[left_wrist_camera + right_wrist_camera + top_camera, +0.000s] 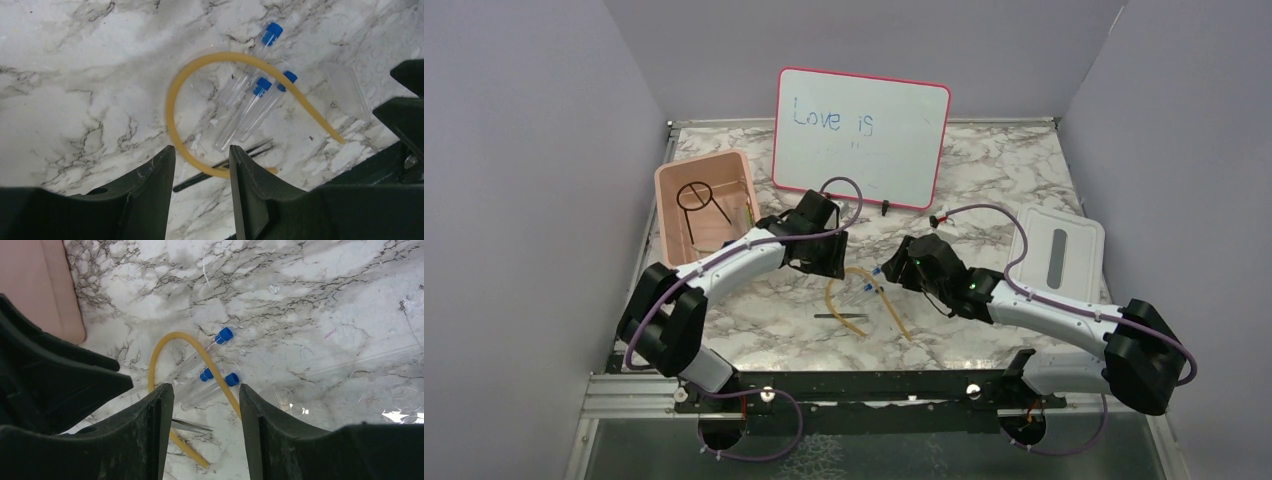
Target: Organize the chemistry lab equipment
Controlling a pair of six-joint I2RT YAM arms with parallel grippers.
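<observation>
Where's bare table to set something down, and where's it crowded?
Free: marble table right of the whiteboard, behind the white lid; also its near-edge strip. Crowded: centre, around the tan tube and blue-capped tubes.

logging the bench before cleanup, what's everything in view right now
rubber tube: one, tan, curved on the marble table, centre
capped tubes: three, clear with blue caps, within the tube's curve
tongs: one, dark metal, near side of the tube
clear glassware: count unclear, right of the tubes
ring tripod: one, black wire, inside the bin
bin: one, pink, back left
lid: one, white, right
whiteboard: one, pink-framed, back
left pincer: black, open, above the tubes
right pincer: black, open, above the tubes
</observation>
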